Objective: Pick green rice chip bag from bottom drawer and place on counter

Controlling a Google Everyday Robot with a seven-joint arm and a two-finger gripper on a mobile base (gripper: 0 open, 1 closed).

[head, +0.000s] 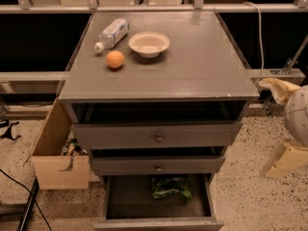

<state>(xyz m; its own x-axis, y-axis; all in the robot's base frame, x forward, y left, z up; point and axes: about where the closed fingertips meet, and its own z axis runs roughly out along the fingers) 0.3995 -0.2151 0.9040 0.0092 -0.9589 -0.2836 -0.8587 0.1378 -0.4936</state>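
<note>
Three grey drawers sit below the counter surface (202, 66); the bottom drawer (125, 201) is pulled out. The green rice chip bag (171, 187) lies inside the bottom drawer, at the back, right of centre. The gripper (272, 126) is at the right edge of view, beside the cabinet and well apart from the bag; its fingers (284, 161) are spread wide and hold nothing. On the surface rest a water bottle (111, 33) on its side, a white bowl (149, 44) and an orange (115, 59). A light wooden box (55, 148) stands at the cabinet's left.
</note>
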